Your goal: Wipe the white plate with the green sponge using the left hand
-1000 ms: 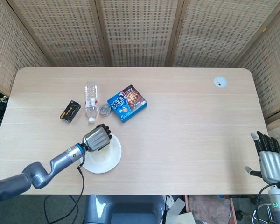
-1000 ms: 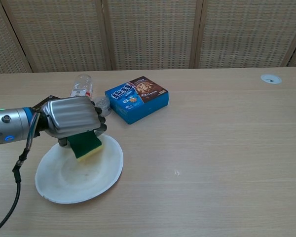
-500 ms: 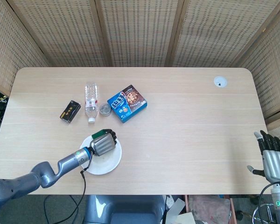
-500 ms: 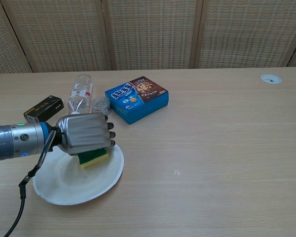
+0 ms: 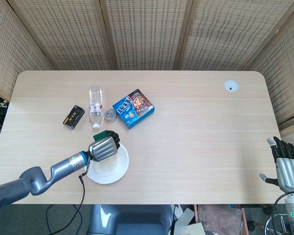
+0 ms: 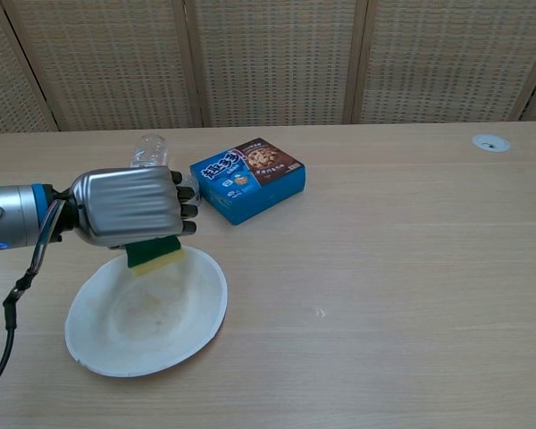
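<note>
Gripping green sponge [image 6: 154,255] above white plate [image 6: 116,344]; left hand [image 6: 129,207].

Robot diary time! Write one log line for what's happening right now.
left hand: holds green sponge | sponge: at far rim of white plate | right hand: open, idle off table edge

Left hand [image 6: 125,207] drew sponge [image 6: 154,255] (green) to plate's [image 6: 89,344] far rim.

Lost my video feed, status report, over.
Left hand grips green sponge at white plate's far rim. Right hand idle, open. Nothing in the way.
</note>
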Robot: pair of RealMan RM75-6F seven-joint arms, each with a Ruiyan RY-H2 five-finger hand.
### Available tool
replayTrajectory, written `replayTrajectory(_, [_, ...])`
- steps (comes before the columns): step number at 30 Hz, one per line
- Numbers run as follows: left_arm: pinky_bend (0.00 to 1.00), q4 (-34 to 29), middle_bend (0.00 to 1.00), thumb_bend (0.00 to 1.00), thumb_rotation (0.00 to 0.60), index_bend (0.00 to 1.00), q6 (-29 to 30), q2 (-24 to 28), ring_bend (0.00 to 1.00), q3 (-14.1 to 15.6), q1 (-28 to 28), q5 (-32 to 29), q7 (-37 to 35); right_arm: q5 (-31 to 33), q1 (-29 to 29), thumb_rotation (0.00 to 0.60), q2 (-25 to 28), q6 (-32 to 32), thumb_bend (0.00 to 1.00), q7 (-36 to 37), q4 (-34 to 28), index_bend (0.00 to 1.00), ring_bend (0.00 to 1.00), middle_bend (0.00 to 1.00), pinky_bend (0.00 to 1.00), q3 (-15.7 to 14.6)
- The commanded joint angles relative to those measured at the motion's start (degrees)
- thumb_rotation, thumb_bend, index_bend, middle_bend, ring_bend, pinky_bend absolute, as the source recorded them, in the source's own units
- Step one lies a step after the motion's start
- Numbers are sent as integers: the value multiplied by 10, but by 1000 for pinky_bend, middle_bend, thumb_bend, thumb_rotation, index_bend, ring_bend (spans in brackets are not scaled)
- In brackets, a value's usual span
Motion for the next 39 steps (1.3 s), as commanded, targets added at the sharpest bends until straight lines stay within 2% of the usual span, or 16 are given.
replayTrajectory(1, [454, -18, 461, 106, 600, 615, -8, 8, 372, 8, 5, 0, 20, -1, 0, 600, 0, 0, 0, 0, -1, 0, 0, 0, 0, 0])
replayTrajectory(15, [455, 4, 471, 112, 600, 624, -54, -28, 374, 30, 17, -1, 85, 3, 0, 600, 0, -2, 0, 1, 1, 0, 0, 0, 0, 0])
replayTrajectory(28, [458, 61, 475, 117, 600, 629, -49, -67, 379, 44, 31, 3, 75, 3, 1, 600, 0, -2, 0, 2, 1, 0, 0, 0, 0, 0])
replayTrajectory(33, [459, 64, 475, 118, 600, 629, -41, -67, 379, 43, 32, 4, 67, 3, 1, 600, 1, -1, 0, 3, 0, 0, 0, 0, 0, 0])
replayTrajectory(35, [459, 51, 475, 117, 600, 629, -13, -52, 380, 31, 29, 4, 57, 1, 0, 600, 3, 1, 0, 6, -1, 0, 0, 0, 0, 0])
replayTrajectory(39, [466, 21, 477, 127, 600, 630, 1, -23, 380, 18, 19, 8, 68, 0, -1, 600, 4, 3, 0, 8, -3, 0, 0, 0, 0, -1])
